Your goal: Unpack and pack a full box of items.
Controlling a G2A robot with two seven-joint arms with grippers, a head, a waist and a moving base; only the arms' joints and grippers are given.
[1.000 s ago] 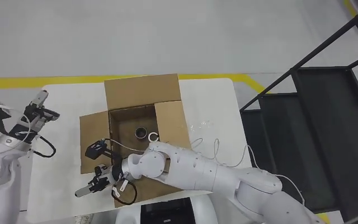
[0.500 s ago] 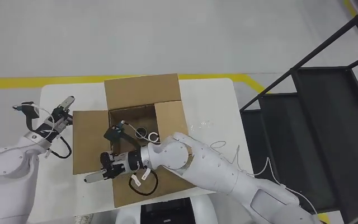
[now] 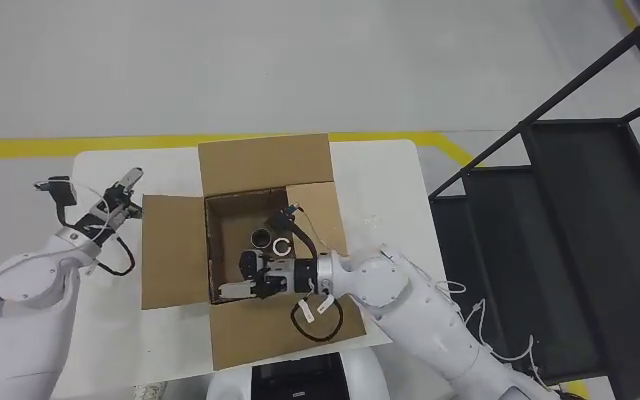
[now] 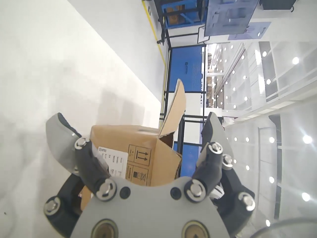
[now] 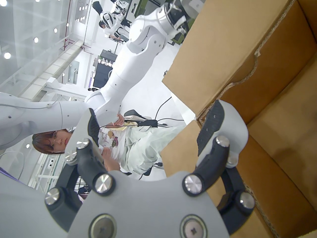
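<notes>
Two grippers are working around one brown cardboard box [image 3: 265, 165], which is standing near the middle of the white rectangular table [image 3: 375, 180] with its flaps folded open. In the top view we are seeing the right gripper [image 3: 232, 290] held level above the box opening, by the wall on the robot's left side, its fingers spread wide and gripping nothing. The right wrist view is confirming this for us: the right gripper [image 5: 153, 116] is hanging with its ribbed pads well apart, one finger over the box's [image 5: 277, 80] brown inner wall and floor. One dark round can-like item with a pale rim [image 3: 262, 237] is lying on the box floor toward the far side, near the right arm's wrist but apart from its fingers. The left gripper [image 3: 125, 185] is hovering over the table just beside the box's left flap, holding nothing. In the left wrist view we are looking between its widely parted fingers [image 4: 60, 127] at the box's outer wall [image 4: 138, 147], which is bearing a white label.
</notes>
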